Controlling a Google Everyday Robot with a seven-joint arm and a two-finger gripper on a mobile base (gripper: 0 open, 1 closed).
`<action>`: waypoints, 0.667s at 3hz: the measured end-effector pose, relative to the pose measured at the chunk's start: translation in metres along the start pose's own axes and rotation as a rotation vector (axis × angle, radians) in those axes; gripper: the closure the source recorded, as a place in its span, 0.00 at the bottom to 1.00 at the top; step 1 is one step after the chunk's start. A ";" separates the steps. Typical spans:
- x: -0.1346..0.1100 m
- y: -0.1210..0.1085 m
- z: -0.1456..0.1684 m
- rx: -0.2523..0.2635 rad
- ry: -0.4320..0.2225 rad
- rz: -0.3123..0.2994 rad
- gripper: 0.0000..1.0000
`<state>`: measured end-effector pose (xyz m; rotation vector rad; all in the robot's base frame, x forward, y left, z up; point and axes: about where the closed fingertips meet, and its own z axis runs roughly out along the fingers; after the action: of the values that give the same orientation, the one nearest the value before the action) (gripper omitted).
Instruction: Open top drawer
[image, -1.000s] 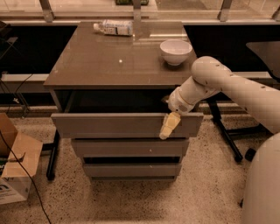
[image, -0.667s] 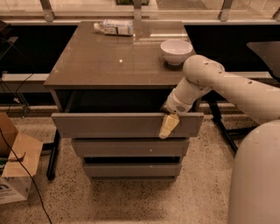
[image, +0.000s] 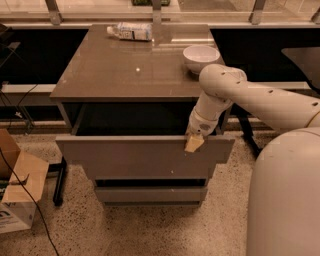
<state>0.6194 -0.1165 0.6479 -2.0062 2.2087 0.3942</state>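
Observation:
The cabinet (image: 135, 70) has a grey-brown top. Its top drawer (image: 140, 157) stands pulled out toward me, and its wide flat front panel hides part of the lower drawers (image: 150, 194). The inside of the drawer is dark and in shadow. My gripper (image: 194, 142) sits at the top edge of the drawer's front panel, right of the middle, with a tan tip hanging over the front face. My white arm (image: 250, 97) reaches in from the right.
A white bowl (image: 201, 57) stands on the cabinet top at the right. A plastic bottle (image: 131, 31) lies at the back. A cardboard box (image: 17, 197) and cables lie on the floor at left. My white body (image: 285, 200) fills the lower right.
The top drawer has slid further out toward me, and its front now covers more of the lower drawers. My gripper has stayed on its top edge and moved with it.

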 end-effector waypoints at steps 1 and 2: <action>0.004 0.027 0.006 -0.052 0.016 0.019 0.62; 0.004 0.032 0.005 -0.060 0.013 0.025 0.38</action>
<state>0.5868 -0.1163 0.6455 -2.0172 2.2582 0.4567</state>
